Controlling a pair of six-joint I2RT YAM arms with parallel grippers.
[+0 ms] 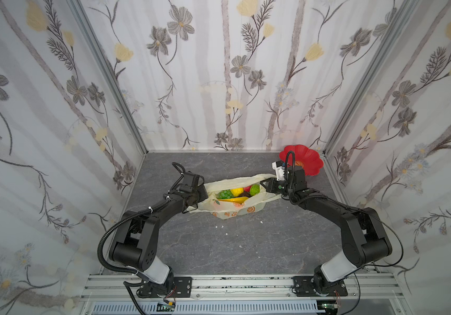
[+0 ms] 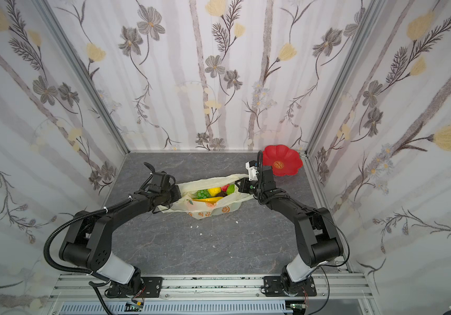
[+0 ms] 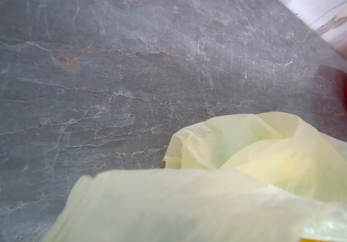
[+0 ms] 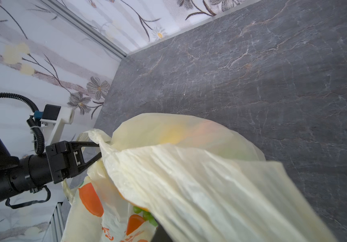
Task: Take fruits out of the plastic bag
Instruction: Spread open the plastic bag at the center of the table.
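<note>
Left claw point(image 4: 100, 149): clenched on the bag point(image 1: 233, 213) rim.
Right claw point(image 1: 262, 184): clenched on the opposite rim.
Bag: mid-counter point(image 1: 246, 245), mouth stretched open.
Fruits point(image 1: 239, 192): all inside; none removed yet.

The left arm point(image 1: 148, 229) rises from 7 o'clock and the right arm point(image 1: 355, 226) from 5 o'clock, elbows out, forearms converging. The left gripper point(image 1: 204, 194) points toward 3 o'clock and the right gripper point(image 1: 263, 183) toward 9. Each has its jaws pinched together on the plastic bag point(image 1: 235, 214).
</note>
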